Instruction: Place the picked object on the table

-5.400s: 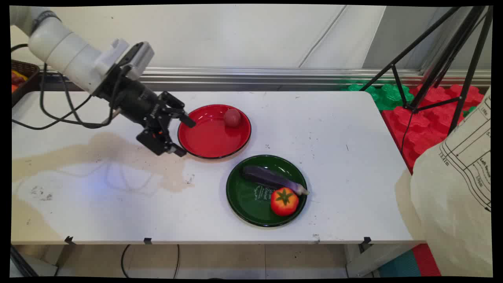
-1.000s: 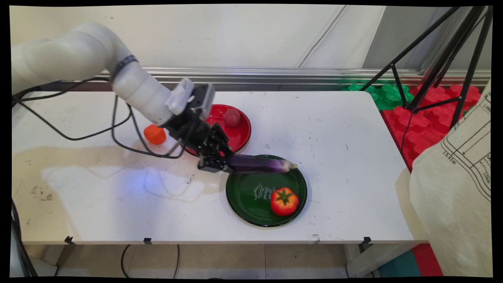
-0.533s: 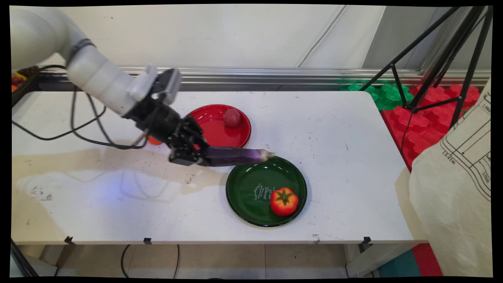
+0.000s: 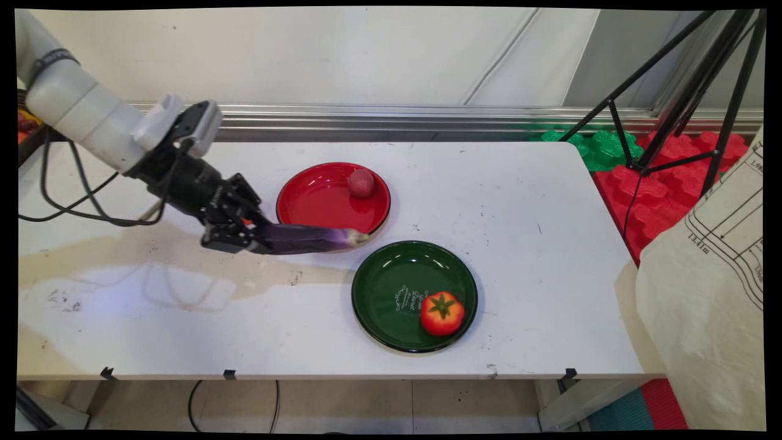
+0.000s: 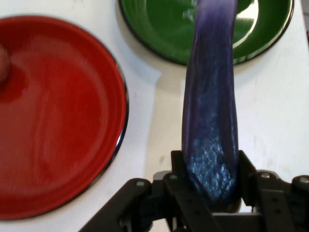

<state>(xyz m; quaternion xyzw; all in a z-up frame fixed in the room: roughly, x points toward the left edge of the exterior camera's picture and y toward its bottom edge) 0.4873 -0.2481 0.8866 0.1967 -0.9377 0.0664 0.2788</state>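
My gripper is shut on the thick end of a purple eggplant, which sticks out level to the right, above the table between the two plates. In the hand view the eggplant runs up from between my fingers, its tip over the green plate. The green plate holds a red tomato. The red plate sits behind with a small reddish ball on its far side; in the hand view the red plate is to the left.
The arm's brownish shadow spreads over the table's left part. A black tripod and red and green foam blocks stand off the table's right end, with a beige printed bag at the near right.
The gripper took hold of the eggplant on the green plate, lifted it and carried it left; its tip has now left the green plate and hangs near the red plate's front rim.
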